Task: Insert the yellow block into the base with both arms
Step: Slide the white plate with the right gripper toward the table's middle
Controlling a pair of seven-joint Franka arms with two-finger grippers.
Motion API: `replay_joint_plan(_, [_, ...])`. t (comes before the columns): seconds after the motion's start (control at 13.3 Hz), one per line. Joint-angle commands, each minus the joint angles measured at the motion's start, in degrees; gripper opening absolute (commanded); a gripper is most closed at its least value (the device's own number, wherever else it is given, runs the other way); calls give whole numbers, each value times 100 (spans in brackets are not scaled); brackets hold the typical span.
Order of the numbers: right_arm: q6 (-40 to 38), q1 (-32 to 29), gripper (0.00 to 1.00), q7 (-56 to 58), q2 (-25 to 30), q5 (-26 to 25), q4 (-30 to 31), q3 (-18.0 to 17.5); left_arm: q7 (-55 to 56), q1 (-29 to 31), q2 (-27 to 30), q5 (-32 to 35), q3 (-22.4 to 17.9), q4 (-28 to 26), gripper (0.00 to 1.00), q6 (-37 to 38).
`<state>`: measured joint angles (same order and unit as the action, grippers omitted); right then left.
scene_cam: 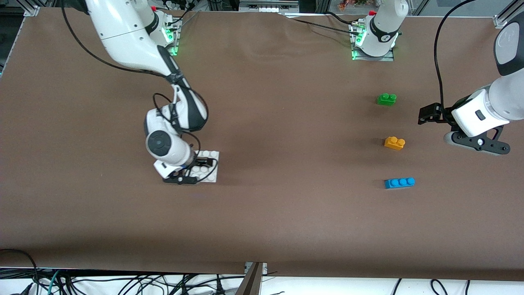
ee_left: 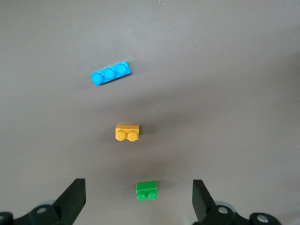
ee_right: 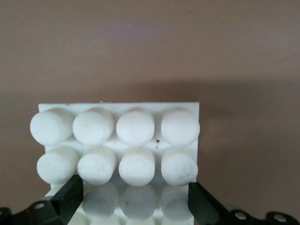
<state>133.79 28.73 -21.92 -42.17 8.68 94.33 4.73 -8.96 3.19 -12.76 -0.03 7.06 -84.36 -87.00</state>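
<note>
Blue comes first from the front camera: the blue brick [scene_cam: 399, 182], three studs long, lies on the brown table [scene_cam: 286, 123] toward the left arm's end. Just farther, at its 12 o'clock, sits the yellow block [scene_cam: 394, 143], flat and untouched, and farther again along the same line the green brick [scene_cam: 386, 99]. The three are apart from one another.

The left gripper [ee_left: 138, 199] hangs above the table toward the left arm's end, at about 3 o'clock from the yellow block, fingers spread wide and holding nothing.

Well apart, toward the right arm's end, the white base [scene_cam: 210, 162] lies flat. The right gripper [ee_right: 136, 199] is down on it, one finger at the edge of the plate, the other in among its studs; whether they are pressing it I cannot tell.
</note>
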Motion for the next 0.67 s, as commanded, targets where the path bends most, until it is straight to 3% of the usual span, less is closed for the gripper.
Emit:
replay_joint_plan(0.0, [85,439,100,-330,-300,143,-309,10,-53,50,28,30,14,-2,100,61])
replay_joint_plan(0.6, [516,1389,100,-1059,-370,160,-441,10,-62,59,28,30,-12,-2,100,61])
